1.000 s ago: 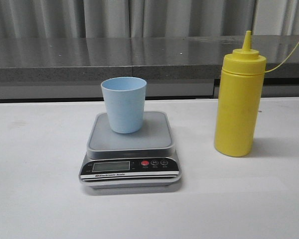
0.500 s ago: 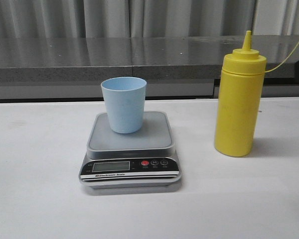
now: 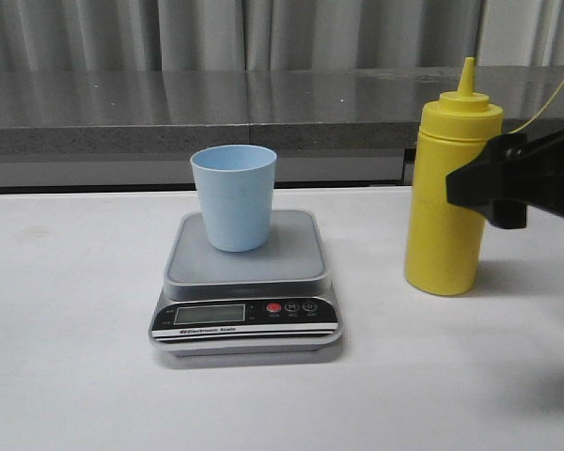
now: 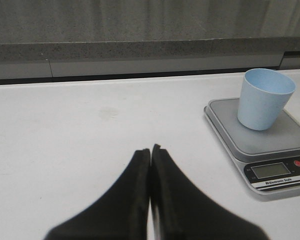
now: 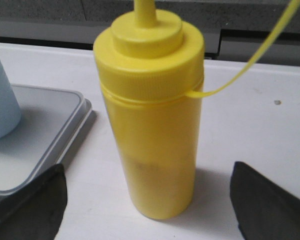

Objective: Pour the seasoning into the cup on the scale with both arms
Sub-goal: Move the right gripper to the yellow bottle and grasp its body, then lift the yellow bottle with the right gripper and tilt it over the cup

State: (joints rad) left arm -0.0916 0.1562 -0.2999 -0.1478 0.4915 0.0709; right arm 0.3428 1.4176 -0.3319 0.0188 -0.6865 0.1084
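The yellow seasoning bottle stands upright on the white table, right of the scale. A light blue cup stands on the scale's grey platform. My right gripper is open, its black fingers spread wide on either side of the bottle and apart from it. Away to the left of the scale, my left gripper hangs shut over bare table with nothing in it; it does not show in the front view.
A thin yellow cap tether arcs off the bottle's collar. A grey stone ledge runs along the back of the white table.
My right gripper has come into the front view from the right and now reaches the bottle's side. Bottle, cup and scale have not moved.
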